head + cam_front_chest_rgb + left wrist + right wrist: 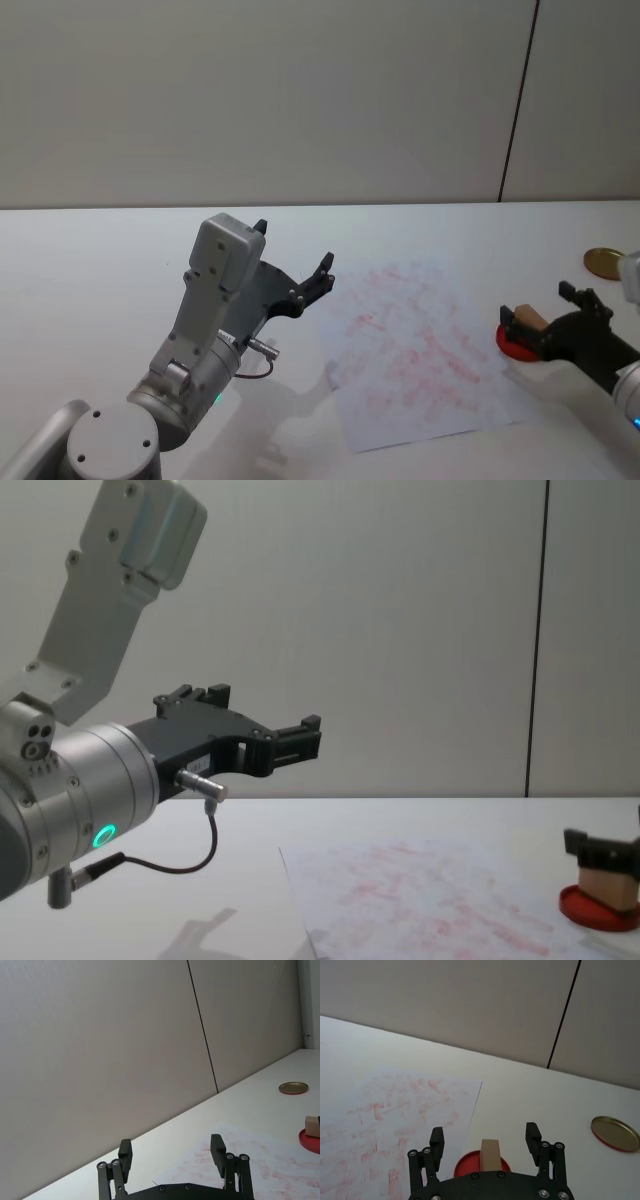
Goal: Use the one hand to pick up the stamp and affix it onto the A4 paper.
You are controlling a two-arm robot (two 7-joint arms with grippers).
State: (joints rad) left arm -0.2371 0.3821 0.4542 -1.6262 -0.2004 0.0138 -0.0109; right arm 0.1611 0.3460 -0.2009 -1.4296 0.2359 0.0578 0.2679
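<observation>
The stamp (528,320), a small tan wooden block, stands upright on a flat red ink pad (512,346) at the right of the table. My right gripper (540,308) is open around it, one finger on each side; the right wrist view shows the stamp (490,1155) between the spread fingers (436,1141) with gaps on both sides. The A4 paper (420,350), white with pinkish-red smudges, lies just left of the pad. My left gripper (296,272) hangs open and empty in the air above the table, left of the paper.
A round gold lid (603,262) lies on the white table (100,260) behind my right gripper. A plain wall with a dark vertical seam stands behind the table. The left arm's grey body (215,300) rises at the front left.
</observation>
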